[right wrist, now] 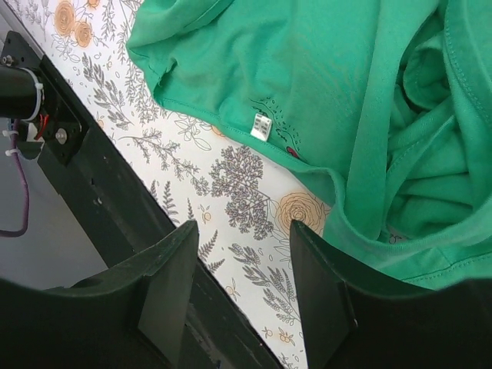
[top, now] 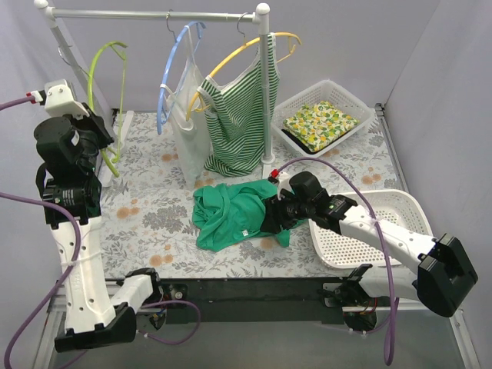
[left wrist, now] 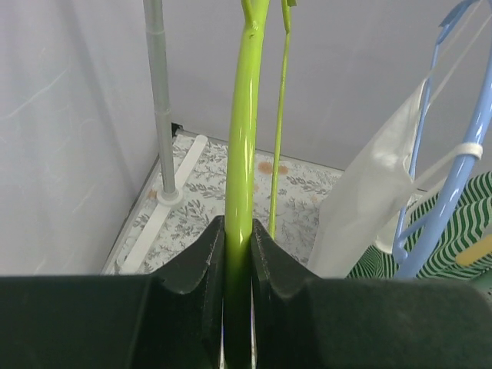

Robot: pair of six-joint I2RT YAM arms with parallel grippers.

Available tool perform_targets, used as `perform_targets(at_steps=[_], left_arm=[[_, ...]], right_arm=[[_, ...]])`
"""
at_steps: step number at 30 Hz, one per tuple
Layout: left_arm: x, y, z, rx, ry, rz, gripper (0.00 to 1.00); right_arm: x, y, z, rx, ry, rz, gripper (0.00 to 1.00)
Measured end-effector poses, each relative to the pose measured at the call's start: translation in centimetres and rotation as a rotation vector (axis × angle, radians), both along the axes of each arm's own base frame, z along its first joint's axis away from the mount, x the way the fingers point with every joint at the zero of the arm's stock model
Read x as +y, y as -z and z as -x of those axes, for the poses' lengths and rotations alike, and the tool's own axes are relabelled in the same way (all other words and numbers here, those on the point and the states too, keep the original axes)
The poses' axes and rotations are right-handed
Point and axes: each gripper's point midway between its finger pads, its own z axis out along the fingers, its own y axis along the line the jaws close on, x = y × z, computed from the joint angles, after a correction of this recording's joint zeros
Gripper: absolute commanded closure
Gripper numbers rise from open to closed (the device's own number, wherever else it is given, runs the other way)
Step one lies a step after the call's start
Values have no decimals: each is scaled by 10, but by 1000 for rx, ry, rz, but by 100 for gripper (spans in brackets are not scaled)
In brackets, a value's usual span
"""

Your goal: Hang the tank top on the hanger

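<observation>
The emerald-green tank top (top: 231,215) lies crumpled on the floral table near the middle; it fills the upper right of the right wrist view (right wrist: 346,92). The lime hanger (top: 104,77) stands at the far left. My left gripper (top: 108,146) is shut on the hanger's shoulder bar; in the left wrist view the bar (left wrist: 242,154) runs up from between the two fingers (left wrist: 238,261). My right gripper (top: 273,219) is open and empty, low over the tank top's right edge; its fingertips (right wrist: 242,254) hover over bare cloth beside the fabric.
A rail (top: 154,13) at the back holds a light-blue hanger (top: 173,69) with a white top and a yellow hanger (top: 246,50) with a striped top. A white basket (top: 323,115) with patterned cloth stands back right. An empty white basket (top: 384,231) lies under my right arm.
</observation>
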Motion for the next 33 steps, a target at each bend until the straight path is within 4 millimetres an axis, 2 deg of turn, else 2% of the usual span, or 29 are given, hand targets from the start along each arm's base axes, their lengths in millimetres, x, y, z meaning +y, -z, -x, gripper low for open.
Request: perform_targets(at_steps=[4,8,12,17,20,24,25,27,28,30,31,32,33], left_arm=[[-4,5,21,13,1,21,100],[-10,-4,45,-2,7,32,100],[-18,-37,70,-72,31,34,100],[-39,-93,104,-209,121,28,100],[-62,-130,127,-307,228,17,100],[-100,-163,142,-386,437,12,100],[-114,-172,144,-404,527,13,100],[-133,-178,138,-402,650,23,100],[-150,-180,127,-384,761,45,100],[-168,-172,103,-326,871,86,100],[-184,-166,88,-284,936,118,100],[-204,-157,74,-244,994,143,100],[-244,-138,58,-169,1075,166,100]], right_arm=[[0,-9,0,-19,4,-21,41],[-1,-17,0,-40,12,-40,41],[-4,-22,-3,-60,30,-43,41],[-11,-30,-4,-89,60,-42,41],[-18,-42,-6,-129,94,-53,41],[-27,-62,-10,-198,148,-85,41],[-32,-70,-11,-225,172,-95,41],[-39,-80,-12,-260,206,-109,41],[-45,-85,-13,-278,233,-115,41],[-56,-95,-14,-312,287,-125,41],[-65,-102,-15,-336,325,-133,41],[-72,-109,-15,-355,356,-145,41],[-78,-115,-14,-372,380,-158,41]])
